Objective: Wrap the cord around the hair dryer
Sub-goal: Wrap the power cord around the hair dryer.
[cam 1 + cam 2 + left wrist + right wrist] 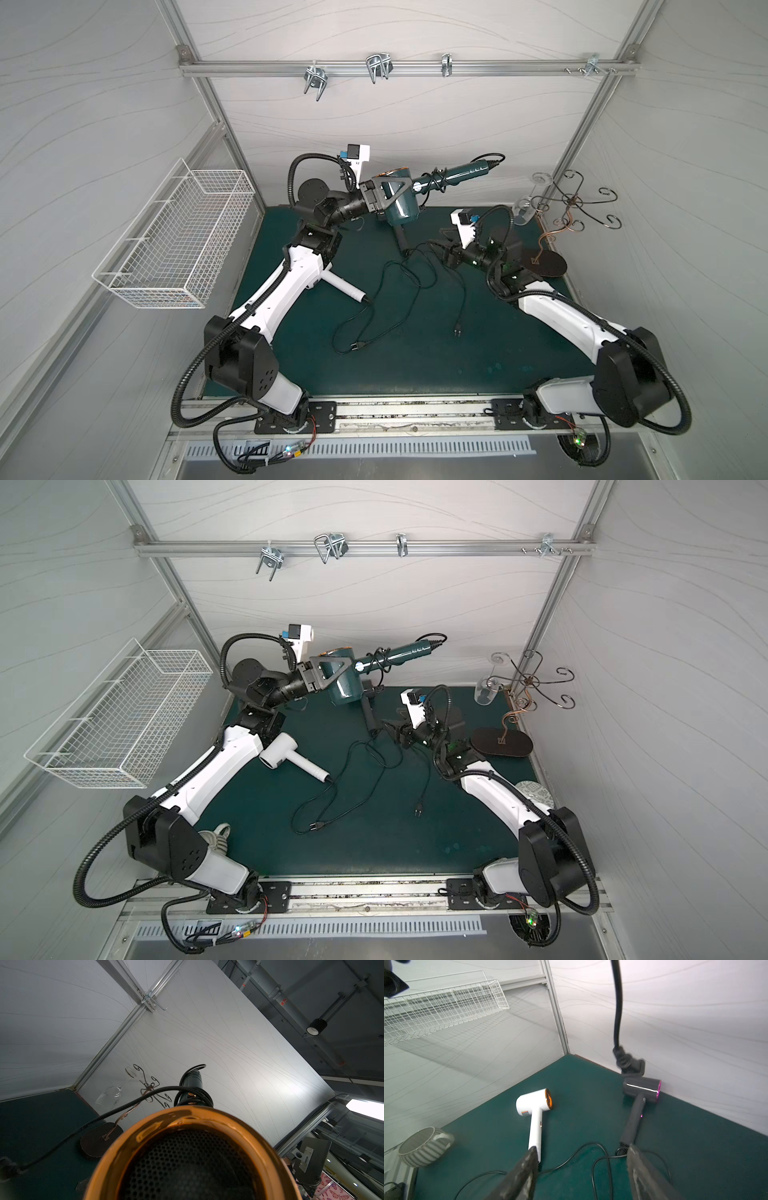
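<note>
Left tool point(388, 197) clamps the hair dryer point(401, 210) aloft over the rear tabletop point(415, 365). The cord point(436, 180) circles the handle point(461, 172) several turns, but its tail and plug point(629, 1064) dangle unwound. Right tool point(583, 1150) gapes empty. Judged partly done.

Counted three hair dryers: one teal hair dryer point(405, 212), one white hair dryer point(282, 751), one dark grey hair dryer point(641, 1088). Tallied two loose plugs: one plug point(359, 345) and a further plug point(458, 331). Noted one white wire basket point(174, 245), one wine glass point(522, 210), one scrolled wire glass rack point(575, 201) and one striped mug point(425, 1148). Counted four metal hooks point(316, 81) along one rear rail point(498, 66). Logged two robot arms: left arm point(282, 282), right arm point(552, 307).
</note>
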Robot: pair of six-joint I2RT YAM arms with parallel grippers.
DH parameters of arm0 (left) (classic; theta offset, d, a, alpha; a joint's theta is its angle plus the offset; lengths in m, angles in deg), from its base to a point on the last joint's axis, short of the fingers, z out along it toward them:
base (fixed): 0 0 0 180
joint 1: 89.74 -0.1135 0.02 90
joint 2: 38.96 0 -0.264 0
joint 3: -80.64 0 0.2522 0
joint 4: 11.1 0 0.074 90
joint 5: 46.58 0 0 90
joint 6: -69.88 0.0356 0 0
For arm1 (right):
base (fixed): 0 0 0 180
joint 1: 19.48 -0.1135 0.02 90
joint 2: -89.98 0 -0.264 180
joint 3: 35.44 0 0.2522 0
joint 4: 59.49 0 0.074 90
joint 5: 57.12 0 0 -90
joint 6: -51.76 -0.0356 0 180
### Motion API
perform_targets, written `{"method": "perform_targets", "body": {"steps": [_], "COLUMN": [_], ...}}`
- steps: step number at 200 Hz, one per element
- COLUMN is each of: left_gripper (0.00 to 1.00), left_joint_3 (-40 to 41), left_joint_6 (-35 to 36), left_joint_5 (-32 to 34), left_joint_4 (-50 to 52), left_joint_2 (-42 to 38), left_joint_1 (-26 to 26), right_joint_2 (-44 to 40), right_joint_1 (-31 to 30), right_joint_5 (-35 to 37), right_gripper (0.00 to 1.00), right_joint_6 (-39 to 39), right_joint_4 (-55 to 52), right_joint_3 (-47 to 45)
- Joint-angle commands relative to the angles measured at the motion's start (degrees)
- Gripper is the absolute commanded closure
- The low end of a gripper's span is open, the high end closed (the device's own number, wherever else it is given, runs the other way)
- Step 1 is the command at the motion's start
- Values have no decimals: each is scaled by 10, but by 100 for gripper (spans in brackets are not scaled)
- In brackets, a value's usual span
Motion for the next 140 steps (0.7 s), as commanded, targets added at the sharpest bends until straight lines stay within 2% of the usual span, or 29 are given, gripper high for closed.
{"method": "perform_targets", "body": {"steps": [1,25,40,45,56,70,78,112,140], "left_gripper": [100,100,100,100,100,100,100,100,100], "left_joint_3": [-28,-29,-28,-29,-29,-31,-31,-26,-26], "left_joint_6": [-13,-19,-22,-22,-21,-16,-11,3,16], "left_joint_5": [4,5,6,6,6,4,4,2,6], "left_joint_4": [-67,-73,-77,-77,-76,-70,-64,-50,-35], "left_joint_2": [-24,-23,-23,-23,-24,-26,-28,-33,-28], "left_joint_1": [-1,-1,-1,-1,-1,-1,-1,-3,-6], "right_joint_2": [12,36,60,69,82,76,67,20,-17], "right_joint_1": [-3,-11,-20,-24,-31,-37,-37,-41,-47], "right_joint_5": [5,-15,-56,-72,-97,-93,-88,-69,-54], "right_gripper": [32,31,34,38,55,78,86,96,98], "right_joint_6": [24,29,24,19,9,-10,-23,-41,-30], "right_joint_4": [31,33,35,34,23,20,36,47,1], "right_joint_3": [19,42,55,60,67,53,30,-27,-27]}}
